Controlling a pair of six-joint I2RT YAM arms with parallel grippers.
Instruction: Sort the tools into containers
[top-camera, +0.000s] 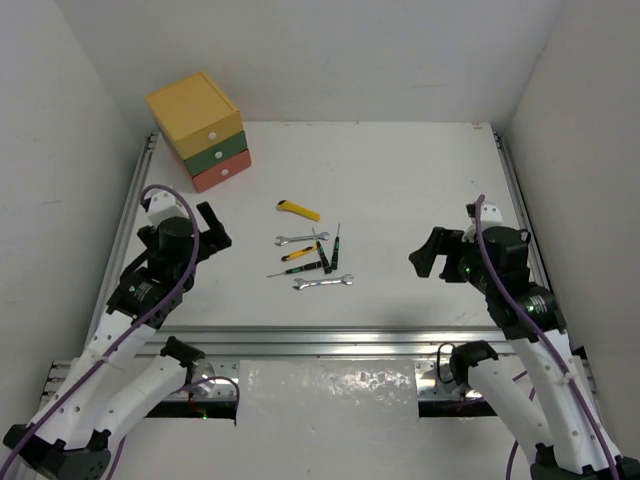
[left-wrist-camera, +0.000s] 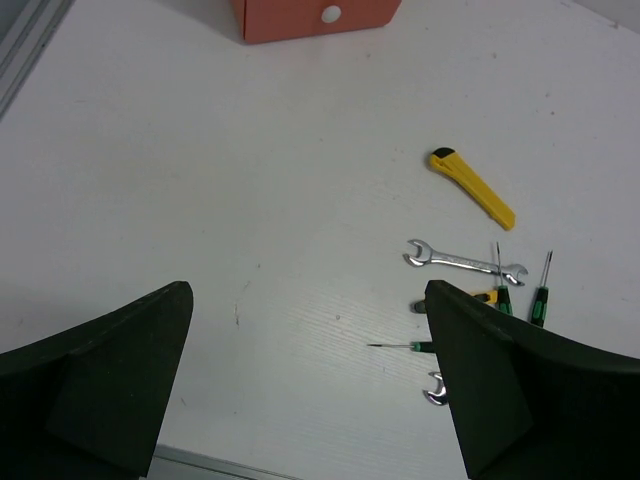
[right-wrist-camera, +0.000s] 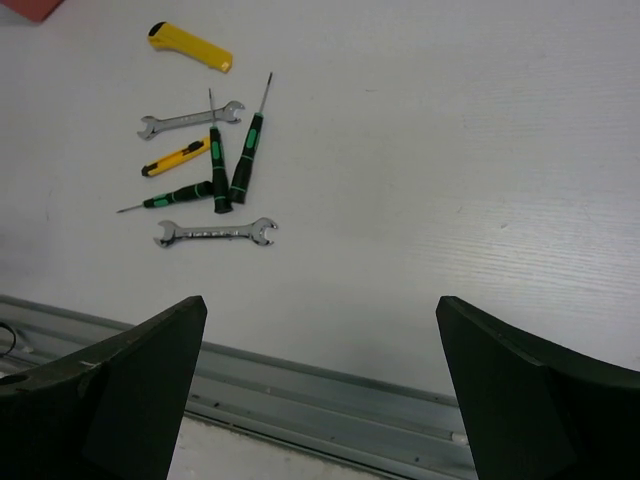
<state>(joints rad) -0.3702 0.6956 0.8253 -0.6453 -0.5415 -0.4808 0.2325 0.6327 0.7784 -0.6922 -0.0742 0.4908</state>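
The tools lie in a loose cluster mid-table: two yellow utility knives (top-camera: 298, 210) (left-wrist-camera: 472, 187) (right-wrist-camera: 190, 46), two silver wrenches (top-camera: 300, 238) (top-camera: 322, 283) (right-wrist-camera: 215, 233), and several thin screwdrivers (top-camera: 335, 247) (right-wrist-camera: 248, 150), all with green-and-black handles. The containers, three stacked drawers in yellow (top-camera: 195, 108), green (top-camera: 215, 150) and orange-red (top-camera: 222, 172) (left-wrist-camera: 315, 15), stand at the far left corner, all pushed in. My left gripper (top-camera: 212, 232) (left-wrist-camera: 308, 300) hovers open left of the tools. My right gripper (top-camera: 432, 255) (right-wrist-camera: 320, 305) hovers open to their right. Neither holds anything.
A metal rail (top-camera: 320, 340) (right-wrist-camera: 330, 390) runs along the table's near edge, and side rails (top-camera: 520, 200) border the left and right. White walls enclose the table on three sides.
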